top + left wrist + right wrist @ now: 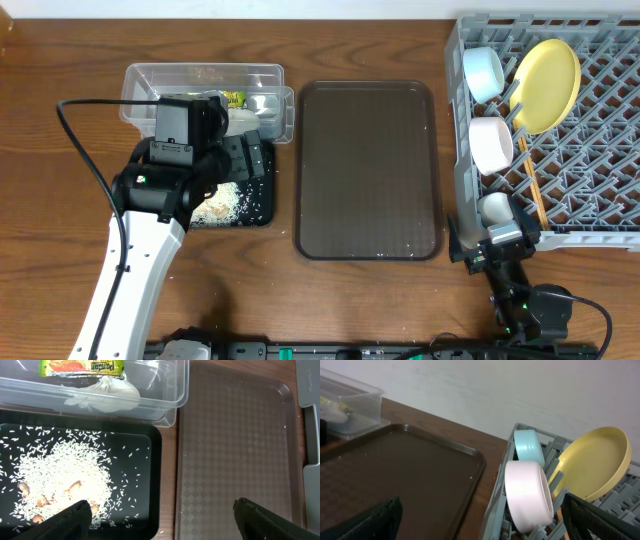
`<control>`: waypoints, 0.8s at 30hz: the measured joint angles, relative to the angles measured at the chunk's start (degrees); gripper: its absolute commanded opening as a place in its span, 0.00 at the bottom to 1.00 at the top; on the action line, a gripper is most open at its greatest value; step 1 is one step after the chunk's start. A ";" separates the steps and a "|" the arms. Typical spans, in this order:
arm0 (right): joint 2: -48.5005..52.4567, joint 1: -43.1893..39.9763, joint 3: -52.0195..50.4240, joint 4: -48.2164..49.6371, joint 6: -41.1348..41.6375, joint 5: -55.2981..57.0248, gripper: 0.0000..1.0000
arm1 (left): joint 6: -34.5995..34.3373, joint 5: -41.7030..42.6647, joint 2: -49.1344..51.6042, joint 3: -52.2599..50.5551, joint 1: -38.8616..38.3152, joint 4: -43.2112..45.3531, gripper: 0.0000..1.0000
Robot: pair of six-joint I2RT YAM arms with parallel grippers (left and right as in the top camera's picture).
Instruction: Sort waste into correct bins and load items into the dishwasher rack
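At far left the clear tub holds the snack wrapper and the crumpled paper. Just near of it the black tray carries the rice scraps. The left gripper hangs over this tray with jaws spread wide and empty; the rice lies by one finger, and the other is nearer the brown serving tray. At right, the dishwasher rack holds the blue bowl, yellow plate, white bowl, chopsticks and small white cup. The right gripper sits at the rack's near left corner, just near of the cup, jaws wide apart and gripping nothing, with both bowls ahead between its fingers.
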 measured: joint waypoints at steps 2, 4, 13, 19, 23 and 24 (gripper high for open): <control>0.00 0.00 0.00 0.00 -0.02 0.00 0.99 | 0.00 0.00 0.00 0.00 0.00 0.00 0.93; 0.00 0.00 0.00 0.00 0.00 0.00 0.99 | 0.00 0.00 0.00 0.00 0.00 0.00 0.93; 0.00 0.00 0.00 0.00 0.00 0.00 0.99 | 0.02 -0.07 -0.11 0.00 0.00 -0.24 0.93; 0.00 0.00 0.00 -0.02 -0.02 0.09 0.99 | 0.90 -3.23 -10.25 -6.43 0.52 6.19 0.93; 0.00 0.00 0.00 -0.02 -0.02 0.07 0.99 | 1.05 -3.67 -23.06 -17.73 3.76 19.76 0.93; 0.00 0.00 0.00 -0.02 0.00 0.09 0.99 | 1.07 -3.74 -26.21 -20.90 4.66 22.49 0.93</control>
